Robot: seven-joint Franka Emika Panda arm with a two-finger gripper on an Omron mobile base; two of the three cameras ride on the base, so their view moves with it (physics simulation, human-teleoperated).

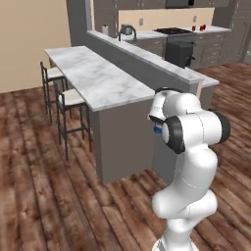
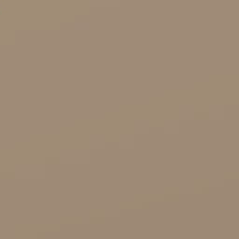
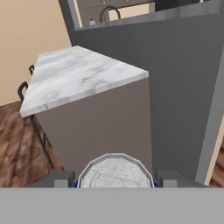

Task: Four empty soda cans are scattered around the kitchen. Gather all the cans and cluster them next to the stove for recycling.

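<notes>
In the hand view a soda can (image 3: 114, 171) with a silvery top and a blue rim sits between the two dark finger tips, and my gripper (image 3: 114, 180) is shut on it. The left base view shows a blue sliver of that can (image 1: 157, 129) beside the folded white arm. The stove (image 1: 177, 45) stands far off at the back wall, with a black top and a grey front. Two small red soda cans (image 1: 195, 28) (image 1: 202, 27) stand on the counter just right of it.
A marble-topped island (image 1: 98, 81) with a grey raised ledge (image 1: 147, 56) stands right ahead of the arm. Two bar stools (image 1: 68, 100) stand along its left side. A sink faucet (image 1: 126, 33) rises beyond. A beige wall (image 2: 119, 119) is very close on the right.
</notes>
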